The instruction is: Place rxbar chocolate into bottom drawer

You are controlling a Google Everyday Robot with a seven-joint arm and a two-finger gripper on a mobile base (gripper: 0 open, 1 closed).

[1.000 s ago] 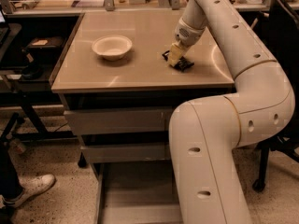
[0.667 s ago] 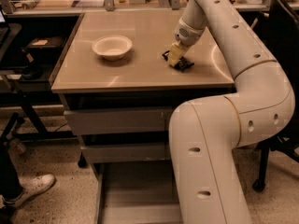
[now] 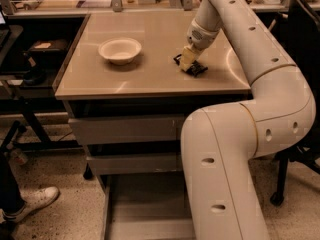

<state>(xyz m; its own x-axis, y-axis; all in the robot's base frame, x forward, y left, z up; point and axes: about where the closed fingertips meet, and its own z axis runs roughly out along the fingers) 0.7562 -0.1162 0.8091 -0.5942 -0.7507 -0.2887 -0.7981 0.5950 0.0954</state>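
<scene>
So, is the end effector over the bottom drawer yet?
No, the end effector is down at the tabletop right of the bowl; the bottom drawer stands open below.

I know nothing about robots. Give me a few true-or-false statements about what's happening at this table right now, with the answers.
1. The gripper is down at the tabletop. True.
2. The gripper touches the white bowl. False: the bowl sits on the tabletop, well apart from it.
3. The bottom drawer is pulled open. True.
4. The rxbar chocolate lies in the bottom drawer. False: it is on the tabletop, at the gripper.
</scene>
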